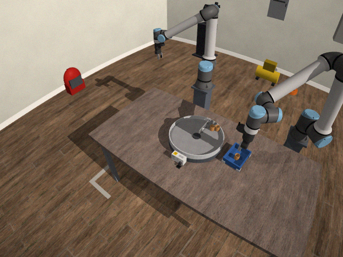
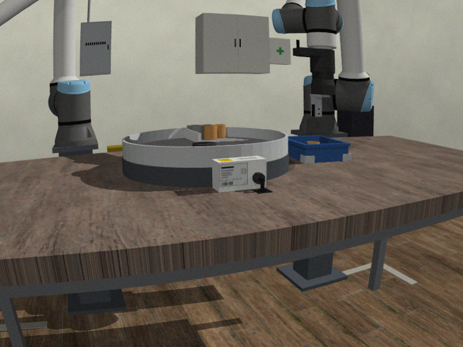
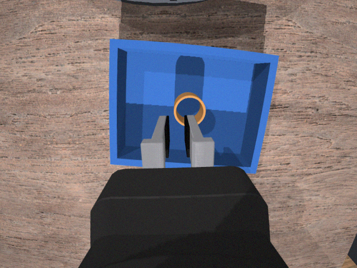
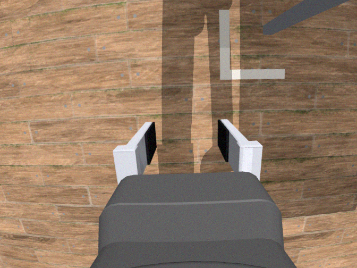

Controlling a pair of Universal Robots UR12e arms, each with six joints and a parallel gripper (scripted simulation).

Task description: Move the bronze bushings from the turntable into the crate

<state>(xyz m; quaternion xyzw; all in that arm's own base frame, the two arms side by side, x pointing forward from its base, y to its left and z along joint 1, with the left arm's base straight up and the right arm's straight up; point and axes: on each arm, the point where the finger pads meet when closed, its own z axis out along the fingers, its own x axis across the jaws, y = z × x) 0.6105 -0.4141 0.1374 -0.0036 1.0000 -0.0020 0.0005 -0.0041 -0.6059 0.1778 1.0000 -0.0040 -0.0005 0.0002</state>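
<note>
Two bronze bushings (image 1: 214,128) (image 2: 210,132) stood close together on the turntable (image 1: 198,156) (image 2: 205,157); another (image 1: 237,157) (image 2: 313,142) (image 3: 203,111) sat in the level blue crate (image 1: 232,163) (image 2: 319,153) (image 3: 113,100). Above it, I saw the left gripper (image 1: 240,149) (image 2: 316,114) (image 3: 177,128), fingers slightly apart around nothing. The right gripper (image 1: 159,57) (image 4: 186,133), fingers wide apart, hung well away.

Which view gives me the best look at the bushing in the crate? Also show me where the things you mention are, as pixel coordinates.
The left wrist view: it looks down into the crate (image 1: 231,164) (image 2: 325,153) (image 3: 113,100) and shows the bushing's (image 1: 236,156) (image 2: 313,142) (image 3: 175,111) whole ring but for a bit behind a fingertip. The top view shows it small; the exterior view, only its top above the wall. The right wrist view misses it.
</note>
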